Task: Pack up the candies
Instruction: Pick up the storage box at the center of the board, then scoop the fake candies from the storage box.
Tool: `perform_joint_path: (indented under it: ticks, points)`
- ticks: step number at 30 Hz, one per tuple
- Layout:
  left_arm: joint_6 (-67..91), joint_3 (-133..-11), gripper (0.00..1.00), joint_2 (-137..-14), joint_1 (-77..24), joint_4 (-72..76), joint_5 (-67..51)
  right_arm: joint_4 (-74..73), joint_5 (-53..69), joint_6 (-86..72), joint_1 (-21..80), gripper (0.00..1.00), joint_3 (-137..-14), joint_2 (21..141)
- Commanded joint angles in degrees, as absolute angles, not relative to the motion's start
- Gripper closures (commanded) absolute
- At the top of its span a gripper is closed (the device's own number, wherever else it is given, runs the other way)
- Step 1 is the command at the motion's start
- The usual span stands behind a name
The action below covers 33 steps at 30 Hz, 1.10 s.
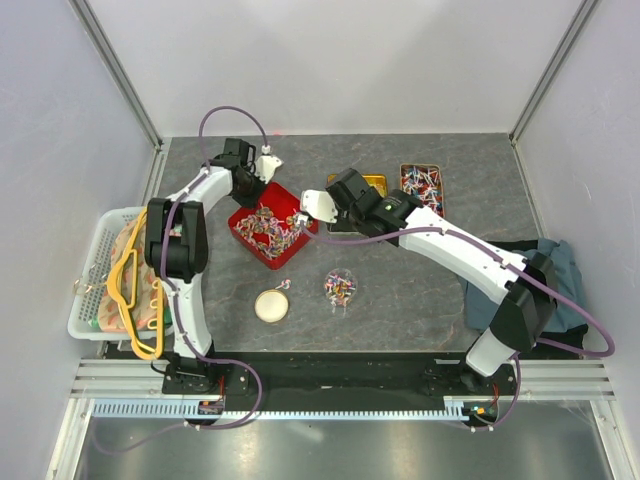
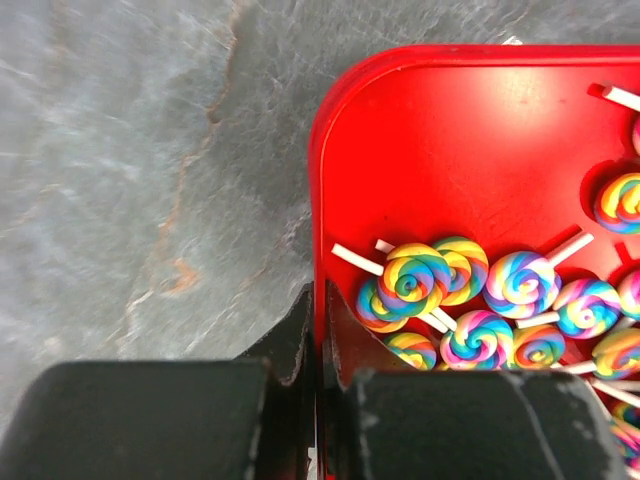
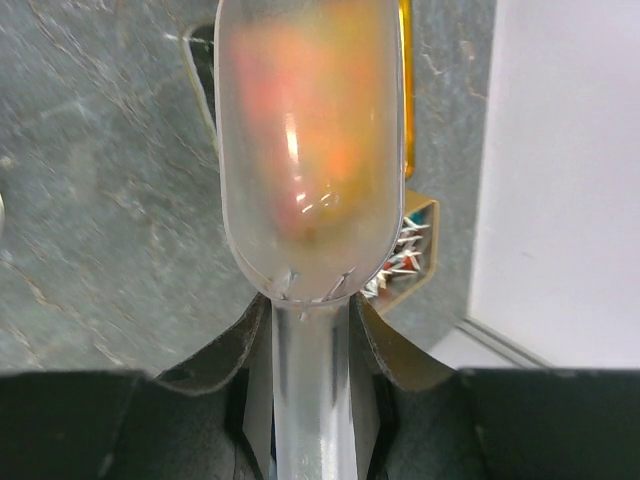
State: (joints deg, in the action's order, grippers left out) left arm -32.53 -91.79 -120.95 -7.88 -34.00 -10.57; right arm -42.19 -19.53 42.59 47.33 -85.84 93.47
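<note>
A red tray (image 1: pixel 243 222) holds many small rainbow swirl lollipops (image 2: pixel 415 278). Small lollipops fill a gold tin (image 1: pixel 421 183) at the back right, and a corner of it shows in the right wrist view (image 3: pixel 408 252). My left gripper (image 1: pixel 266 176) is shut on the red tray's rim (image 2: pixel 318 180), one finger inside and one outside. My right gripper (image 1: pixel 335 203) is shut on the handle of a clear plastic scoop (image 3: pixel 305 150), held just to the right of the tray. Blurred orange-pink colour shows through the scoop bowl; I cannot tell what it is.
A small round clear tub (image 1: pixel 340 286) with candies in it stands in front of the tray, its lid (image 1: pixel 271 305) beside it. A second gold tin (image 1: pixel 372 183) lies behind the right gripper. A white basket with hangers (image 1: pixel 100 285) is at the left, a blue-grey cloth (image 1: pixel 560 275) at the right.
</note>
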Motion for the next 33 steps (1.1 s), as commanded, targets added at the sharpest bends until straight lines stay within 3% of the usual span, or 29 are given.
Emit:
perform_joint_path:
  ticks: [1, 10, 33]
  points:
    - [-36.38, -91.94, 0.98, -111.37, -9.05, -26.29, -10.29, -44.65, -26.18, 48.86, 48.95, 1.00, -90.70, 93.42]
    - [-40.33, -79.11, 0.98, -99.32, -14.32, -5.21, -0.97, -45.18, -34.09, 52.03, 52.91, 1.00, -94.83, 99.48]
    - [-45.00, -73.13, 0.98, -101.16, -16.52, -7.56, -2.20, -41.66, -59.40, 72.76, 60.56, 1.00, -99.93, 119.60]
